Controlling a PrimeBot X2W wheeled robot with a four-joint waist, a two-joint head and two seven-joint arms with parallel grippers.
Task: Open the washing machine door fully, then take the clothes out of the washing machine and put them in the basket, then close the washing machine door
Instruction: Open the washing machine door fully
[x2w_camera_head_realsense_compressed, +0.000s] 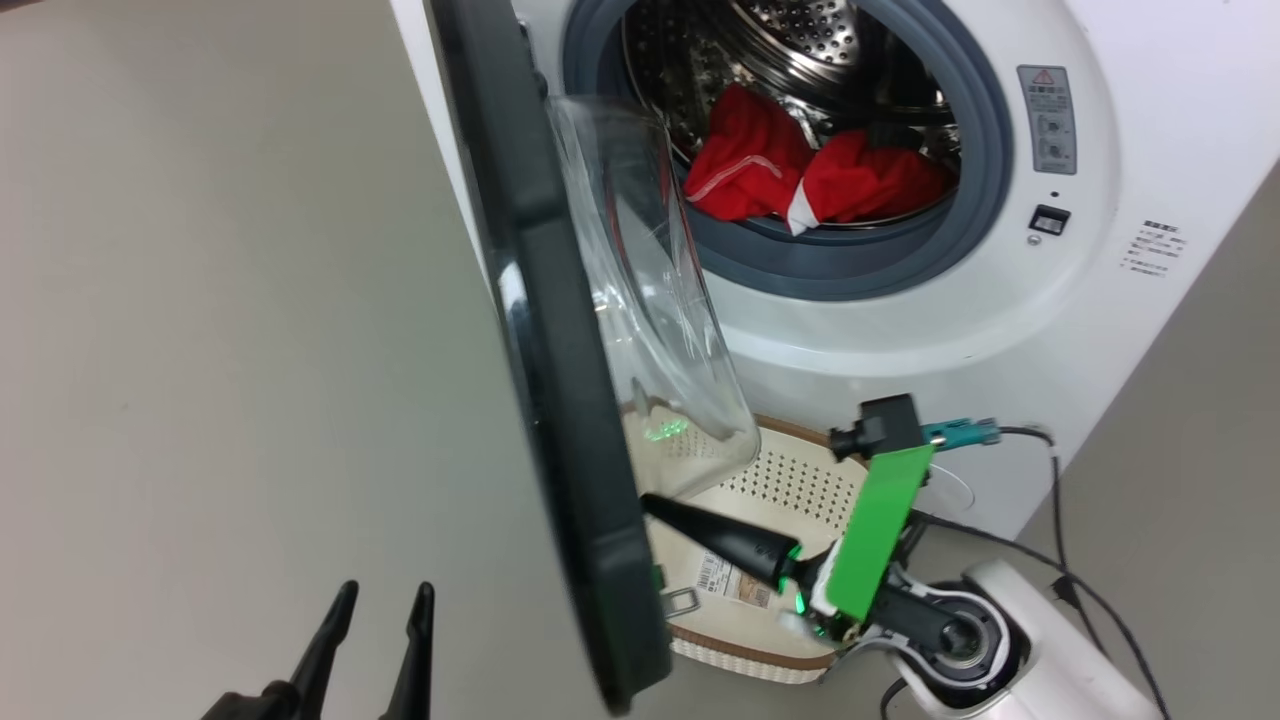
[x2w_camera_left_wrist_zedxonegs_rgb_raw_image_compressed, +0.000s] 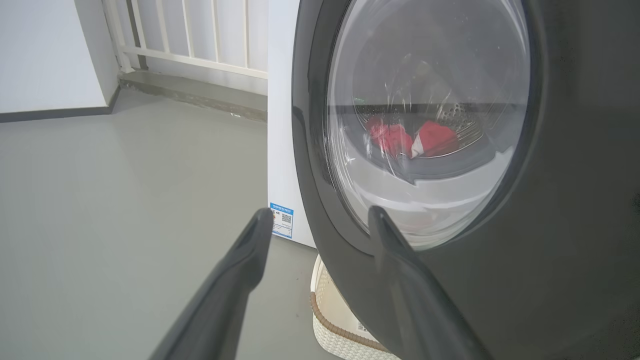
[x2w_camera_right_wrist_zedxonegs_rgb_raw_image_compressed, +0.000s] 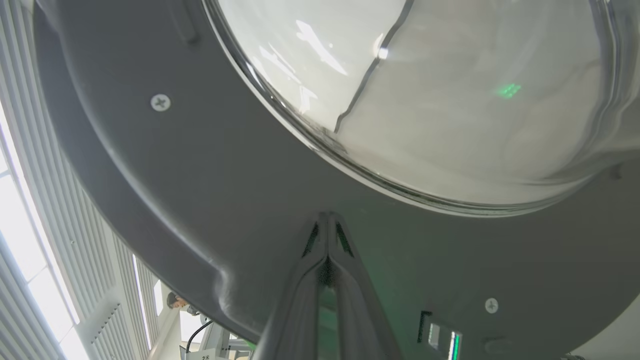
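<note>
The large round black-rimmed washing machine door (x2w_camera_head_realsense_compressed: 560, 400), with its bulging clear glass, is seen swung open from the white boxy washing machine (x2w_camera_head_realsense_compressed: 1000, 330); the right gripper (x2w_camera_head_realsense_compressed: 650, 503), fingers pressed together, is set tip-first against the door's inner face, above the cream perforated plastic basket (x2w_camera_head_realsense_compressed: 790, 480); the bright red clothes (x2w_camera_head_realsense_compressed: 800, 175) are seen lying in the steel drum; the left gripper (x2w_camera_head_realsense_compressed: 385, 600) is held spread and empty beside the door's outer face.

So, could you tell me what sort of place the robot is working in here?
Probably a laundry corner or utility area: a big white front-loading washing machine with bright red clothes in its steel drum, a cream perforated plastic basket on the plain grey floor, and white railings beyond.
</note>
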